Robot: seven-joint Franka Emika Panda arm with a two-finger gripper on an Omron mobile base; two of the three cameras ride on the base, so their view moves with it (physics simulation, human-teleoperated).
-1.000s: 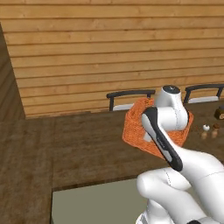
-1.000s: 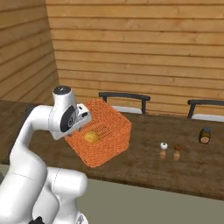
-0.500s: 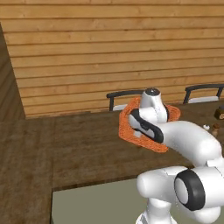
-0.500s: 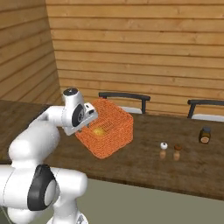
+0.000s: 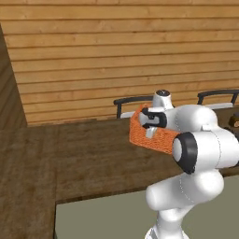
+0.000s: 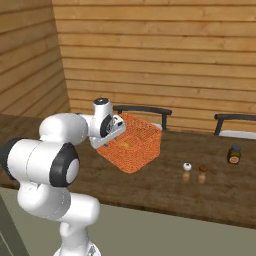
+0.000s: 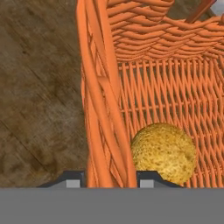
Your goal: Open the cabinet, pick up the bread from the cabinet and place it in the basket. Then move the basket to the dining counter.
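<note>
1. Hand (image 7: 109,178) pinching the near wall of the basket (image 7: 175,87): one finger (image 7: 74,178) outside the weave, the other inside, orange strands clamped between.
2. Basket (image 6: 132,142) about level and seemingly down on the dining counter (image 6: 200,195), still held at the end of the arm; hand (image 5: 151,122) gripping the rim at the side nearest the robot.
3. Bread (image 7: 163,151) lying on the basket floor, tight against the gripped wall, just beside the inner finger; seen as a golden spot (image 6: 125,145) inside the mesh from the right base view.
4. Step in hand, judged: leaving the loaded basket at its resting place on the counter.
5. To do it well: keep the basket level while letting go, since a tilt could roll the bread toward the low wall or over the rim.
6. Make sure the base sits flat on the wood, then release; a one-wall grip probably lets the basket swing or twist, so no quick wrist turns.
7. Keep to the left of the small white shaker (image 6: 186,167), the brown shaker (image 6: 202,170) and the dark jar (image 6: 233,154) standing further right on the counter.
8. Writing and brands: none readable; the jar's face too small to tell any label.
</note>
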